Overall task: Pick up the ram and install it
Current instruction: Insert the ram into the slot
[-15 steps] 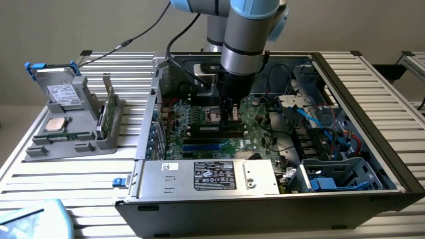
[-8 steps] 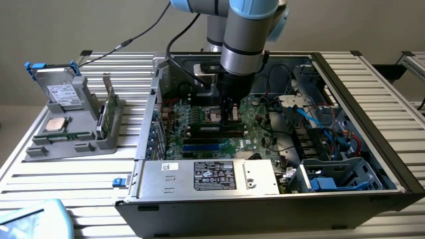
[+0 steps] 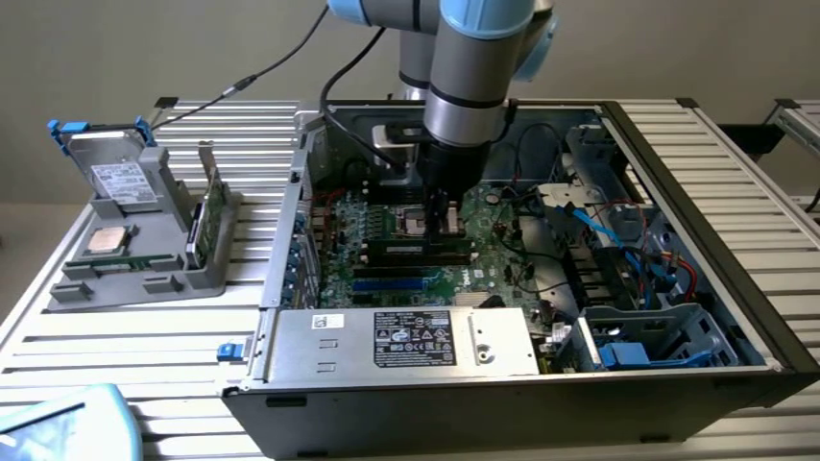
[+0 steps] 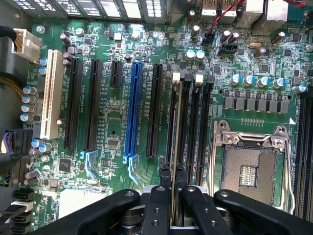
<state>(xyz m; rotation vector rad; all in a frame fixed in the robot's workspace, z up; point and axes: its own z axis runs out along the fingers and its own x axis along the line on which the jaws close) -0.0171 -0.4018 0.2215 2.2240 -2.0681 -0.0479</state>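
Note:
My gripper (image 3: pixel 445 223) reaches down inside the open computer case, over the motherboard (image 3: pixel 384 274). In the wrist view its two black fingers (image 4: pixel 164 188) are shut on the ram (image 4: pixel 175 125), a thin stick seen edge-on. The ram stands upright along one of the black memory slots (image 4: pixel 188 127), beside the open processor socket (image 4: pixel 249 171). Its far end lies by the slot's white latch (image 4: pixel 176 76). From the exterior view the ram (image 3: pixel 413 248) reads as a green strip under the fingers. How deep it sits in the slot I cannot tell.
A blue expansion slot (image 4: pixel 132 112) and black ones lie beside the memory slots. The silver power supply (image 3: pixel 397 341) fills the case's near side, with cables and drive bays (image 3: pixel 640 336) on the exterior view's right. A grey holder (image 3: pixel 129 259) outside carries a hard drive (image 3: pixel 118 178) and a processor chip (image 3: pixel 109 240).

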